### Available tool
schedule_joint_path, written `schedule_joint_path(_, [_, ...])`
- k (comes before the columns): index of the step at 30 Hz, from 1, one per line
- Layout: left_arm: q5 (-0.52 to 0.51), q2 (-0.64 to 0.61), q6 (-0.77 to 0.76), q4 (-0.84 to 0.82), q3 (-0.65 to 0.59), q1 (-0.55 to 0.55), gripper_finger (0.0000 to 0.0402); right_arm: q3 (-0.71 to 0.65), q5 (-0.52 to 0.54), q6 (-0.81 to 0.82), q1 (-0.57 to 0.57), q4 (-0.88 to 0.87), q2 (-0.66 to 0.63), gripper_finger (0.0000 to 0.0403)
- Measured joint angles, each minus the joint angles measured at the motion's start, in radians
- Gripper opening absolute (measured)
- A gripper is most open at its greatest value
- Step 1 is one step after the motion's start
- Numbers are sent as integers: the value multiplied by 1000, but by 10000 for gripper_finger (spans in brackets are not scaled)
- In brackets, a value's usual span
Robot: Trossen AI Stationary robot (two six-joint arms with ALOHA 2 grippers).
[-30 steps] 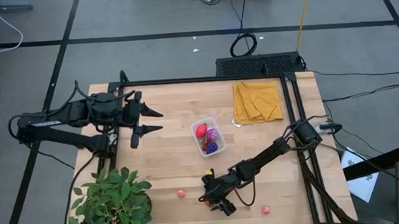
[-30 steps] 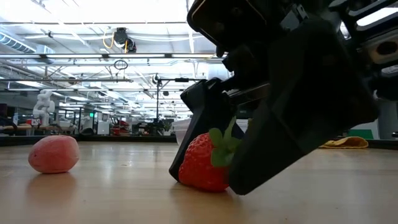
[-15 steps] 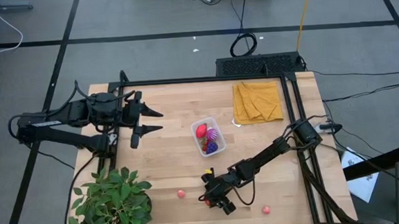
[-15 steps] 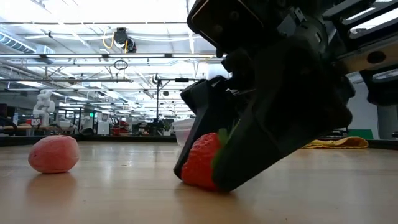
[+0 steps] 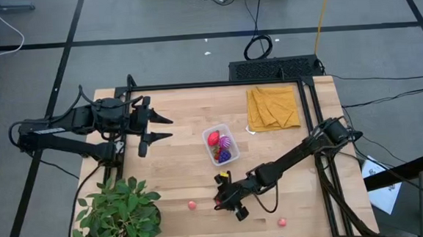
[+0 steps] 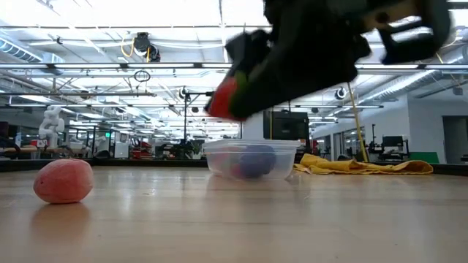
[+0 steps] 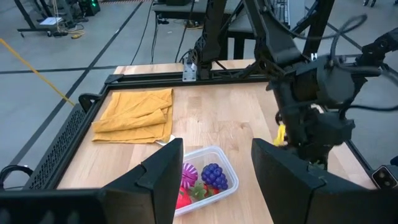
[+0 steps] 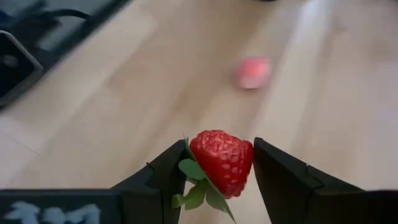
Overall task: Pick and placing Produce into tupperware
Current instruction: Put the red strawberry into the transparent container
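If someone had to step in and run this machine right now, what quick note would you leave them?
Right pincer: shut on a strawberry, lifted off the table.
Left pincer: open, empty, waiting at the table's left.
Tupperware: mid-table, already holds a red fruit, a spiky magenta fruit and grapes.
Left to do: drop the strawberry in, then fetch the pink piece and the red piece near the front edge.

Red strawberry (image 8: 222,160) airborne; clear tupperware (image 5: 221,144) holds fruit.

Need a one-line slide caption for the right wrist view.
Right gripper holds a red strawberry above the wooden table, a pink piece beyond.
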Motion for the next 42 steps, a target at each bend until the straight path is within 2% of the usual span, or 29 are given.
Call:
schedule_joint_path(6, [0, 0, 1, 1, 0, 0, 196, 1, 152, -94, -40, -110, -131, 163])
schedule_joint_path(10, [0, 0, 12, 1, 0, 0, 196, 2, 192, -105, -118, -186, -209, 173])
schedule_joint_path(15, [0, 0, 13, 17, 0, 0, 196, 2, 186, -49, -248, -253, -245, 180])
schedule_joint_path(19, [0, 0, 13, 16, 0, 0, 196, 2, 86, 20, -337, -310, -226, 179])
schedule_joint_path(21, [0, 0, 16, 16, 0, 0, 196, 2, 83, 30, -360, -344, -213, 179])
schedule_joint_path(28, [-1, 0, 25, 14, 0, 0, 196, 1, 75, 27, -380, -355, -202, 178])
schedule_joint_path(32, [0, 0, 27, 14, 0, 0, 196, 1, 27, 26, -384, -360, -202, 178])
schedule_joint_path(42, [0, 0, 26, 15, 0, 0, 196, 1, 31, 9, -430, -360, -202, 178])
